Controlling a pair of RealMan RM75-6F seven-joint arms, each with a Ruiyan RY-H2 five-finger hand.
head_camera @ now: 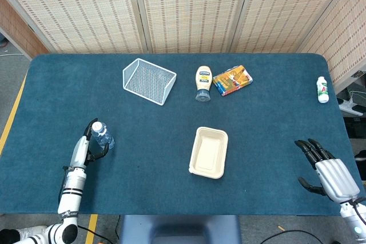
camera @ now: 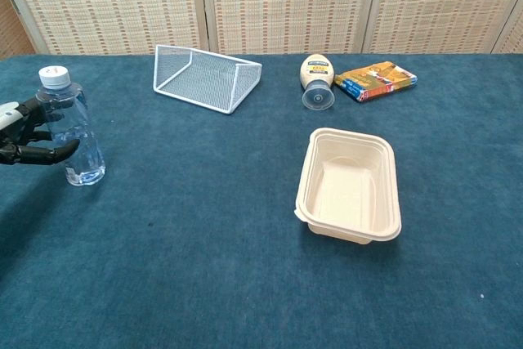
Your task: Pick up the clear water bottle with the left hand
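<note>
The clear water bottle [head_camera: 103, 136] [camera: 76, 132] with a white cap stands slightly tilted on the blue table near the left front. My left hand [head_camera: 87, 148] [camera: 29, 133] is at its left side, dark fingers wrapped around the bottle's body and the thumb across its front. The bottle's base rests on the cloth. My right hand [head_camera: 328, 170] lies at the table's right front corner, fingers spread and holding nothing; the chest view does not show it.
A white wire basket [head_camera: 148, 81] [camera: 208, 78] lies at the back left of centre. A mayonnaise bottle [head_camera: 203, 82] and a snack box [head_camera: 232, 80] lie behind a beige food tray [head_camera: 209, 152] [camera: 350, 184]. A small white bottle [head_camera: 322, 90] stands at the far right edge.
</note>
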